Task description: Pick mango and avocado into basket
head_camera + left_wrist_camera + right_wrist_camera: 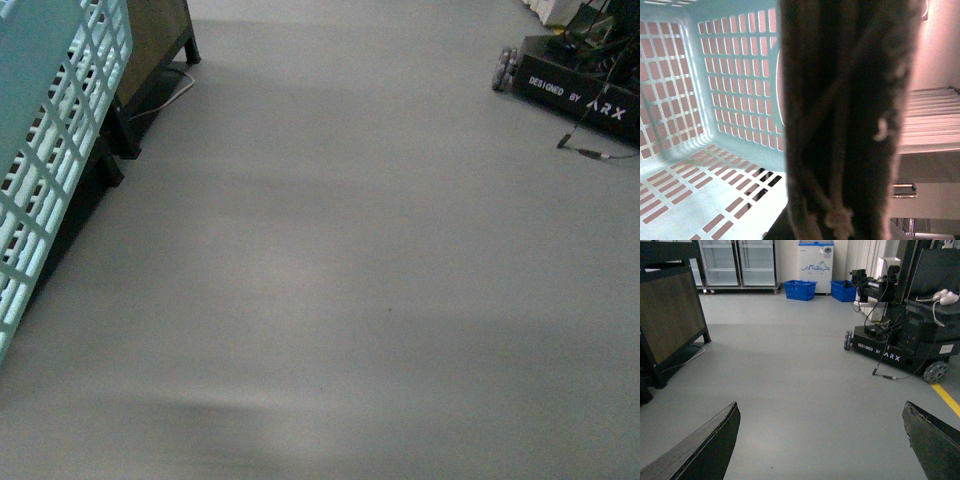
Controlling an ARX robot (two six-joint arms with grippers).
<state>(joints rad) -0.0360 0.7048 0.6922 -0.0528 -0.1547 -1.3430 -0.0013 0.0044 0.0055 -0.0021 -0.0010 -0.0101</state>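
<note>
At the front view's left edge your basket (50, 150) sits tilted, probably carried by its handle (840, 120), though you cannot tell the left gripper's hold, while the right gripper (822, 450) gapes wide and empty, free for mango and avocado, neither visible.

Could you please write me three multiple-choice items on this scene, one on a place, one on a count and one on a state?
1. In the front view, where is the basket?
A) at the left edge
B) in the centre
C) at the right edge

2. In the right wrist view, how many blue crates stand by the white freezer?
A) one
B) two
C) four

3. How is the right claw?
A) open, empty
B) shut, empty
C) shut on something

Answers:
1 A, its teal slotted wall fills the left edge.
2 B, one crate stands at each side of the freezer.
3 A, its fingers stand wide apart with only the floor between them.
</note>
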